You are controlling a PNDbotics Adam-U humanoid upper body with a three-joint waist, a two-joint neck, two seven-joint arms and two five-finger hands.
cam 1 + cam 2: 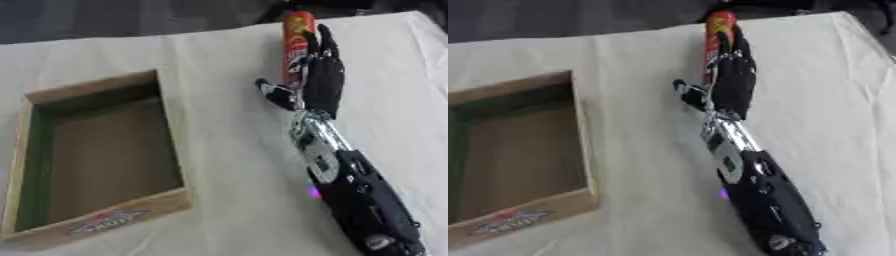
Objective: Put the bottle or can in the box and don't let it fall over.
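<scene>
A: Cardboard box [96, 155] sits at the left of the table, open top, nothing visible inside. Near wall carries a printed label; inner left wall looks green.

B: Surface?

A: Pale cloth [227, 150] over the whole table, a few creases. Bare cloth between the box and the arm.

B: Where's the can?

A: Far side, right of centre, close to the table's back edge. Tall red can [297, 42] with a yellow band near the top, standing upright. Well apart from the box, further back and to the right of it.

B: Which hand is on it?

A: Right hand [322, 80]. Arm comes in from the lower right, black shell, silver wrist section, a small purple light on the forearm. Left hand shows in neither view.

B: Grip state?

A: Not closed. Fingers [735, 47] run straight up along the can's right side, lying against it or just beside it; contact can't be confirmed. Thumb [269, 90] sticks out to the left, near the can's lower part, not wrapped round it. Palm faces away from the camera, so the inside of the hand is hidden.

B: Can lifted?

A: Can't tell; its base is hidden behind the hand and thumb.
</scene>
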